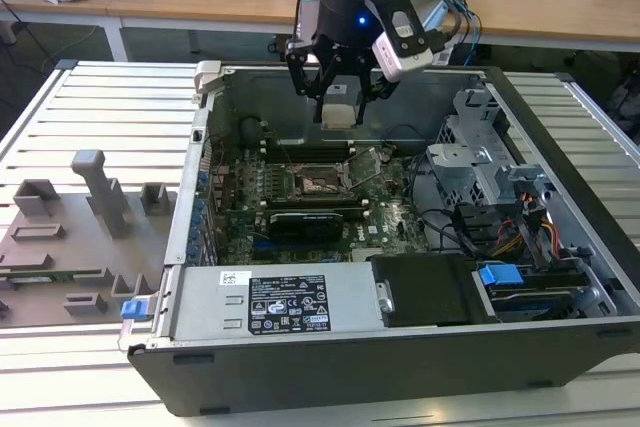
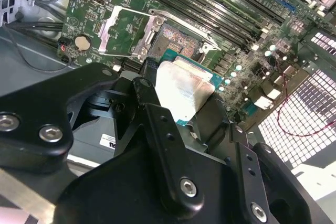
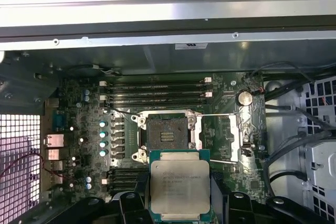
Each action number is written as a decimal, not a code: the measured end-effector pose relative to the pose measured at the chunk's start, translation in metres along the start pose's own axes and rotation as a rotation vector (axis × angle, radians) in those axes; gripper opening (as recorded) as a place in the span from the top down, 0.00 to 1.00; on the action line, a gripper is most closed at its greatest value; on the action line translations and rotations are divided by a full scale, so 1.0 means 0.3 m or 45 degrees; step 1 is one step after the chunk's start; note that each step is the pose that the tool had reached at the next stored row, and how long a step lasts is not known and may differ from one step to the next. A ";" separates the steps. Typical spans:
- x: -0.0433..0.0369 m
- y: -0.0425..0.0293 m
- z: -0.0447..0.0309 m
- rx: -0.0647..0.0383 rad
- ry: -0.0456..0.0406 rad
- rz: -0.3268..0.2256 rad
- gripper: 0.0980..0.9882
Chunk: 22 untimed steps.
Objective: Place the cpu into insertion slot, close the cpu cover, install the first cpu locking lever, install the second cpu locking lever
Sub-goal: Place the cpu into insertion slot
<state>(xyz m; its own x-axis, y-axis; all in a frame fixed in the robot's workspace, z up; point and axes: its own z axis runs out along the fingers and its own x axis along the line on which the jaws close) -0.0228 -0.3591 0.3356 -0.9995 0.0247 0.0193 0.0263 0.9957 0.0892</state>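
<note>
In the exterior view, my gripper [image 1: 338, 99] hangs over the open computer case [image 1: 330, 367], which stands on the slatted counter [image 1: 100, 107]. Its fingers are closed on the cpu [image 1: 338, 110], held in the air above the board. The insertion slot [image 1: 318, 184] lies lower down and uncovered. The cpu cover [image 1: 366, 161] is tipped up just beside it, toward the exterior view's right.

In the second wrist view, my black fingers [image 2: 152, 111] pinch the cpu [image 2: 184, 90] by its edges, its silver top showing. Past it, the insertion slot [image 2: 178, 40] has its coppery pin field bare, and the cpu cover [image 2: 126, 30] is swung open alongside.

In the first wrist view, the cpu [image 3: 179, 187] sits in the gripper [image 3: 179, 199], near the insertion slot [image 3: 168, 135] but apart from it. The cpu cover [image 3: 244, 137] lies folded back beside the slot, and the memory slots [image 3: 157, 90] run on the slot's far side.
</note>
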 end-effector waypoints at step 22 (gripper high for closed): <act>-0.001 -0.003 0.032 0.000 0.000 0.000 0.50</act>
<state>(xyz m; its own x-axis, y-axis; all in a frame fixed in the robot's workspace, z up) -0.0228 -0.3591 0.3260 -0.9995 0.0247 0.0193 0.0264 0.9957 0.0893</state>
